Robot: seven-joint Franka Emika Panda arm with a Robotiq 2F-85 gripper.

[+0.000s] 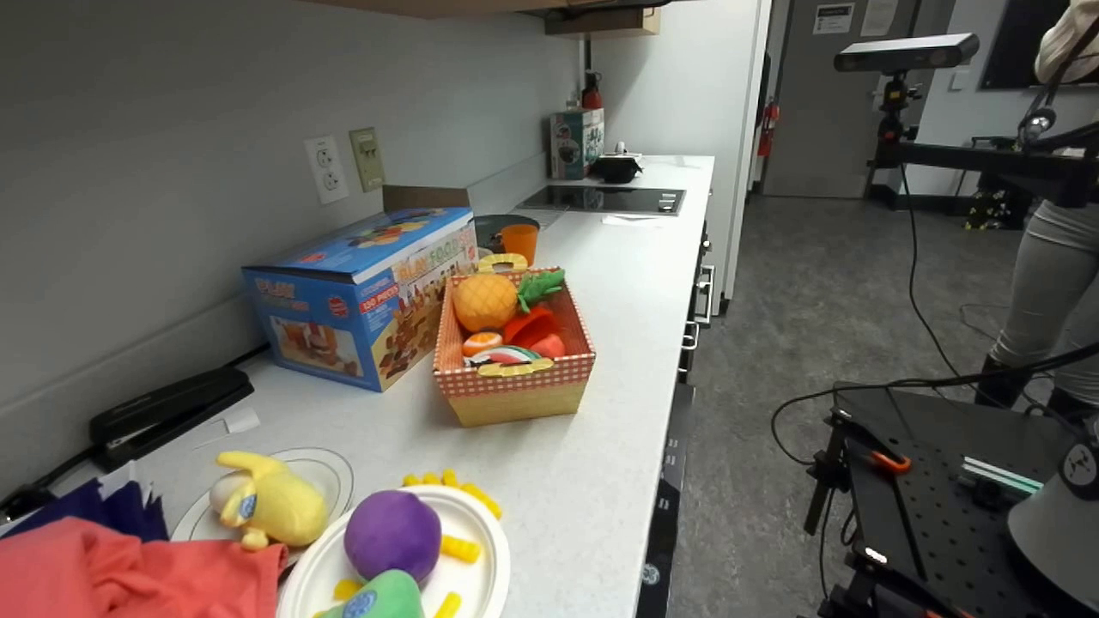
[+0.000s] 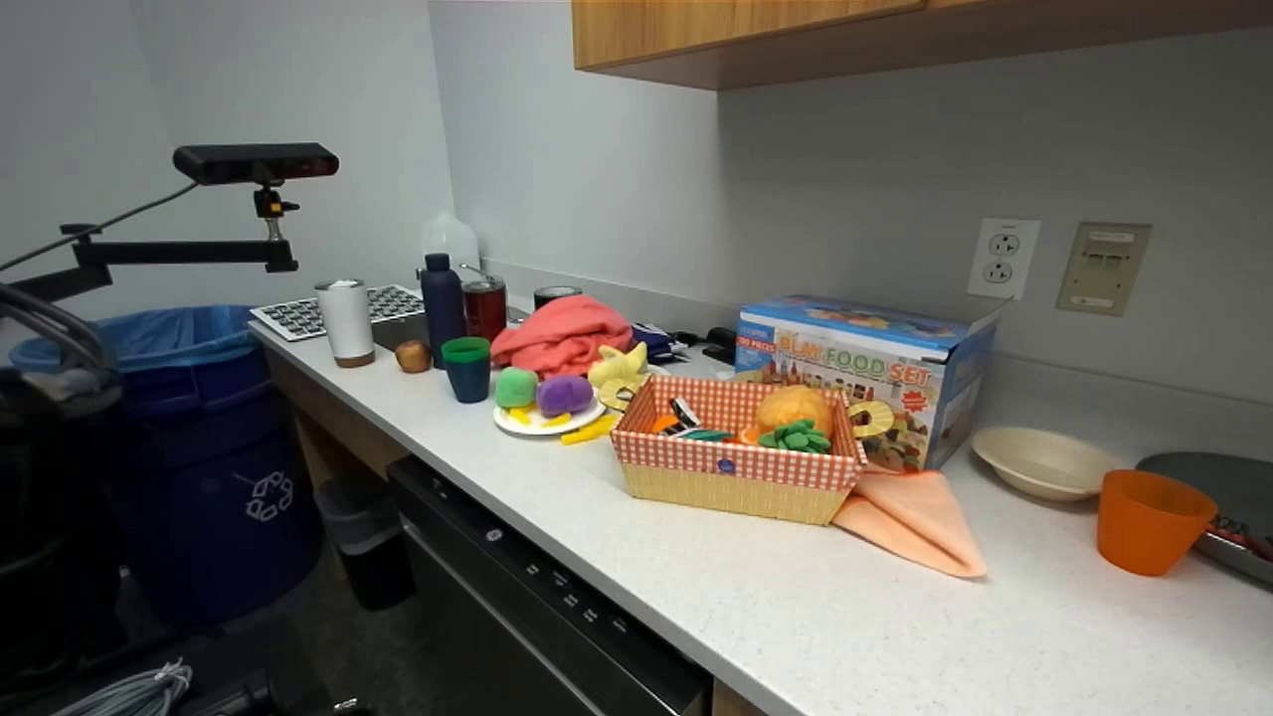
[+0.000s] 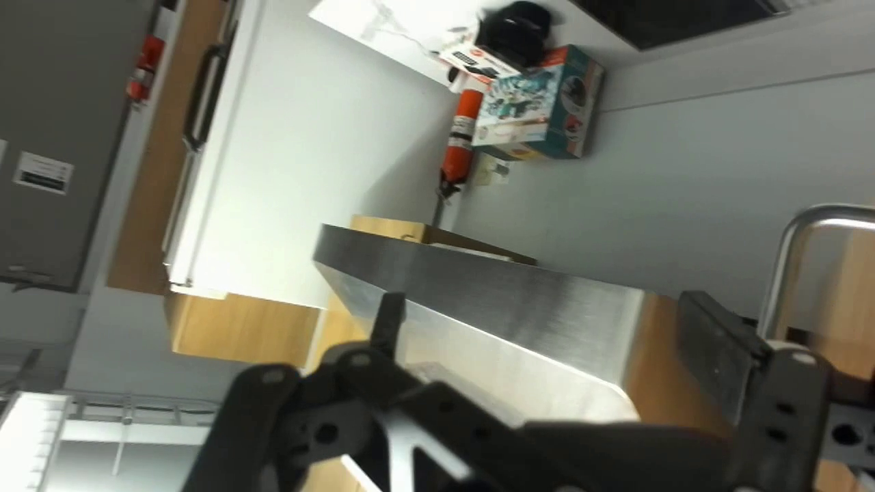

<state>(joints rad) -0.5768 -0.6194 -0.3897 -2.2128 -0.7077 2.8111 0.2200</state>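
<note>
In the wrist view, the black pincer [image 3: 543,314] has its fingers [image 3: 714,352] spread wide at the bottom of the frame, gripping nothing. Past them, mid-frame, is a steel-fronted panel [image 3: 485,294]; how near cannot be told. In an exterior view, a red-checked basket [image 1: 519,403] sits at the centre on a white worktop [image 1: 635,343], holding a toy pineapple [image 1: 485,302] and other play food [image 1: 528,328]. A blue play-food box [image 1: 369,296] stands just to its left. Below, at the lower edge, a white plate [image 1: 491,549] bears a purple plush toy [image 1: 392,536].
</note>
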